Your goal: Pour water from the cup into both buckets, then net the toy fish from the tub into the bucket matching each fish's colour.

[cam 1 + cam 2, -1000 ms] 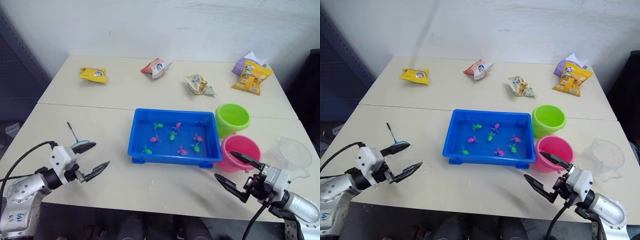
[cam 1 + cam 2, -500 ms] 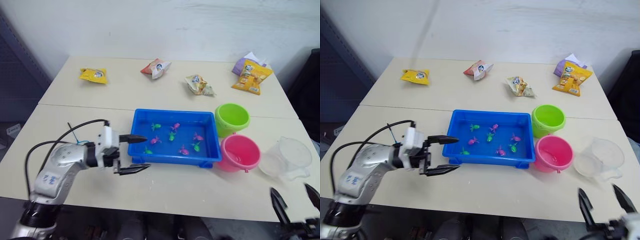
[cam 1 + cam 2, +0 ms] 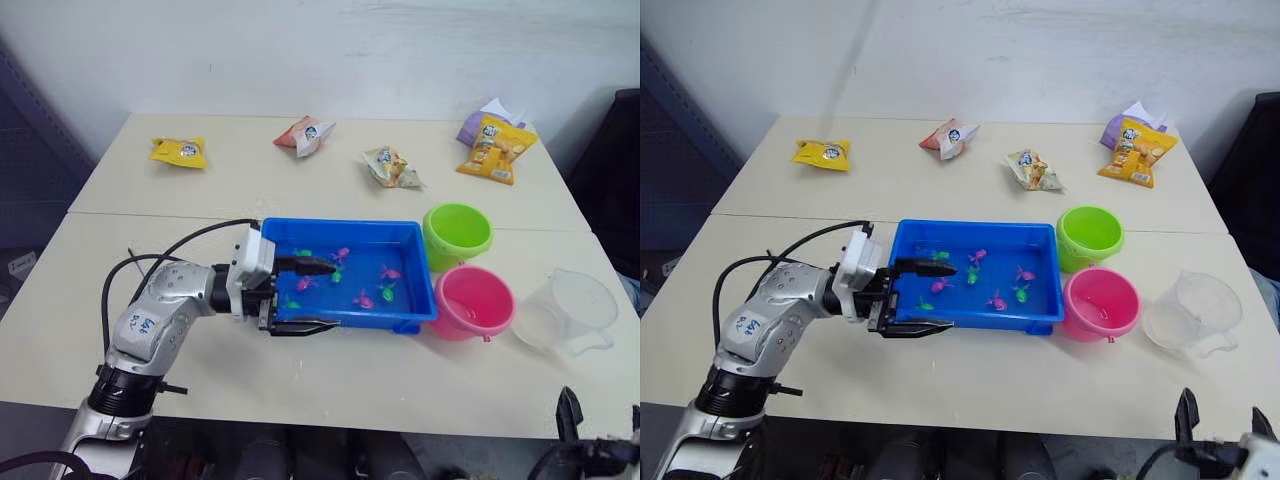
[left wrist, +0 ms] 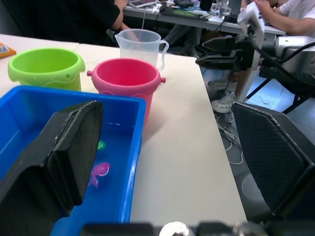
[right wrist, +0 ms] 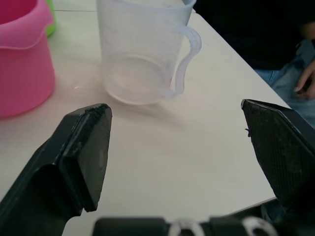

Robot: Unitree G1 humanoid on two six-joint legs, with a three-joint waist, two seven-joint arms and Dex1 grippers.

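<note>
The blue tub lies mid-table with several pink fish and green fish in its water. My left gripper is open at the tub's front left corner. One finger hangs over the water and the other is outside the front wall. Right of the tub stand the lime green bucket and the pink bucket. The clear cup stands further right, upright on the table. My right gripper is open and low at the table's near right edge, pointing at the cup.
Snack packets lie along the back of the table: yellow, red and white, a pale one, and orange on purple. A seam crosses the table. People sit at a desk beyond the right edge.
My left arm swung right from the table's left side to the tub's front left corner. My right gripper dropped back from beside the pink bucket to the near right edge. Both stayed open.
</note>
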